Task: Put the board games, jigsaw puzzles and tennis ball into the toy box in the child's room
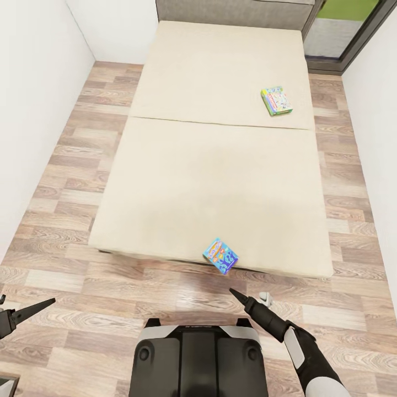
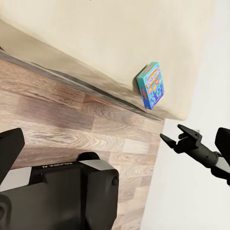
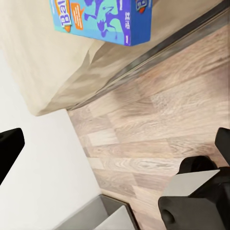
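Nearest the camera, the robot's dark base (image 1: pixel 201 361) stands on the wood-plank floor (image 1: pixel 60 220) facing the foot of the bed (image 1: pixel 209 165); the left gripper (image 1: pixel 41 305) hangs low over the floor at the left, the right gripper (image 1: pixel 238 296) just short of the bed's near edge, and both sets of jaws are spread open. A blue board game (image 1: pixel 220 256) lies at the bed's near edge, right of centre, partly overhanging it. A green-bordered board game (image 1: pixel 277 101) lies flat on the far panel close to the bed's right edge, well apart from the first.
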Motion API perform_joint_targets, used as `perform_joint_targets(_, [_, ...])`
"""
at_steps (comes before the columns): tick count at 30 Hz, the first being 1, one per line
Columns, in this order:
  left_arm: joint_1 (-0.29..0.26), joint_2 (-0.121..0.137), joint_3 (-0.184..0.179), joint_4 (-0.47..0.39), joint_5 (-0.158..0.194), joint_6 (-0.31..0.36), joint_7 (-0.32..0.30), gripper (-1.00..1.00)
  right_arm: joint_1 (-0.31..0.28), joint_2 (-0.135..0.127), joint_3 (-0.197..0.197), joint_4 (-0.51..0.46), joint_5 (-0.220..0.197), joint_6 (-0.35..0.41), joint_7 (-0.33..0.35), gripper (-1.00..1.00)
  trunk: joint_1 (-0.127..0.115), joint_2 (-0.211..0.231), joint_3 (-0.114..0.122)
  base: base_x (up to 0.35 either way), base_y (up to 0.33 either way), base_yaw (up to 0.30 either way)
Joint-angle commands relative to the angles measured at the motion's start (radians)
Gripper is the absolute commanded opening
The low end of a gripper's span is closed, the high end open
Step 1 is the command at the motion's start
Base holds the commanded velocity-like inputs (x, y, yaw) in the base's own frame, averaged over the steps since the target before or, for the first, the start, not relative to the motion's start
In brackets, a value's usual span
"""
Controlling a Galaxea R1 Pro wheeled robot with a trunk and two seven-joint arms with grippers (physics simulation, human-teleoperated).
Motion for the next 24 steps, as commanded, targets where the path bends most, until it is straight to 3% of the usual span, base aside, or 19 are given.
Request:
perform_joint_targets(1, [0.0, 0.0, 0.0, 0.0, -0.001, 0.011, -0.005, 1.0, -0.001, 0.001, -0.005, 0.0, -0.003, 0.009, 0.001, 1.0, 0.001, -0.001, -0.001, 0.007, 0.0, 0.0])
perform_joint_targets(24, [0.0, 0.001, 0.001, 0.0, -0.002, 0.014, -0.005, 1.0, -0.001, 0.004, -0.015, 0.023, -0.008, 0.019, -0.006, 1.0, 0.001, -0.001, -0.001, 0.001, 0.0, 0.0])
